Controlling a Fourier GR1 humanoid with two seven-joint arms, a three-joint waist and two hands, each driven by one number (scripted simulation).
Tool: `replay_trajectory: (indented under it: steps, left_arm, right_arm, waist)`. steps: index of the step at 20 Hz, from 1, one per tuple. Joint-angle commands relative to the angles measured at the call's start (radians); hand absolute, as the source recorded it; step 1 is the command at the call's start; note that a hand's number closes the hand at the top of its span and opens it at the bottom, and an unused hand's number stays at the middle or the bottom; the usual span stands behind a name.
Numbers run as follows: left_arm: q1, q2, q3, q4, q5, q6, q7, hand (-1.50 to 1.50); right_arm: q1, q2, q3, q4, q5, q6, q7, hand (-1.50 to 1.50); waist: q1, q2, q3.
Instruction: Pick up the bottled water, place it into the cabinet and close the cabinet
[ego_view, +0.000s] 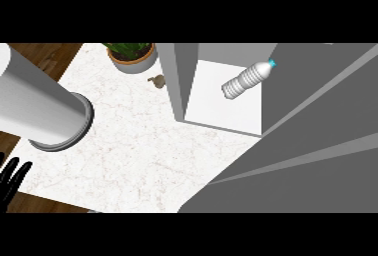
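Observation:
The clear water bottle (246, 80) with a blue cap lies on its side on the white shelf (221, 107) inside the open cabinet, cap pointing to the far right. The cabinet's grey side wall (177, 80) stands to the left of the shelf. A broad grey door panel (310, 150) fills the right side of the view and covers the cabinet's right part. At the lower left edge my left hand (11, 176) rests open with its fingers up, far from the bottle. No right hand shows.
A large grey cylinder (40, 100) slants in from the upper left over the marble counter (148, 150). At the back stand a potted plant (131, 55) and a small brown object (156, 81). Wooden floor shows beyond the counter's left edge.

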Motion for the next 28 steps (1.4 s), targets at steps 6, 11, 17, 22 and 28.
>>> replay_trajectory:
  steps: [6,11,17,22,28]
  left_arm:
    - [0.023,0.010,0.037,0.017,0.048,-0.049,-0.008,-1.50]
    - [0.031,0.003,0.051,0.031,0.051,-0.054,-0.008,-1.50]
    - [0.055,0.018,0.077,0.057,0.063,-0.112,0.002,-1.50]
    - [0.049,0.003,0.082,0.040,0.043,-0.117,0.005,-1.50]
    - [0.068,-0.006,0.104,0.025,0.044,-0.117,0.012,-1.50]
  right_arm:
    - [-0.249,0.211,-0.194,0.333,-0.138,-0.130,0.098,1.50]
    - [-0.502,0.280,-0.372,0.558,-0.085,-0.239,0.126,1.50]
    - [-0.791,0.330,-0.482,0.934,-0.029,-0.267,0.063,1.50]
    - [-0.917,0.308,-0.549,1.109,-0.017,-0.249,0.015,1.50]
    - [-0.946,0.327,-0.543,1.194,0.004,-0.241,-0.031,1.50]
  waist:
    - [-0.017,-0.013,0.007]
    - [-0.046,-0.021,0.009]
    - [-0.080,-0.023,0.013]
    - [-0.081,-0.020,0.013]
    - [-0.093,-0.027,0.014]
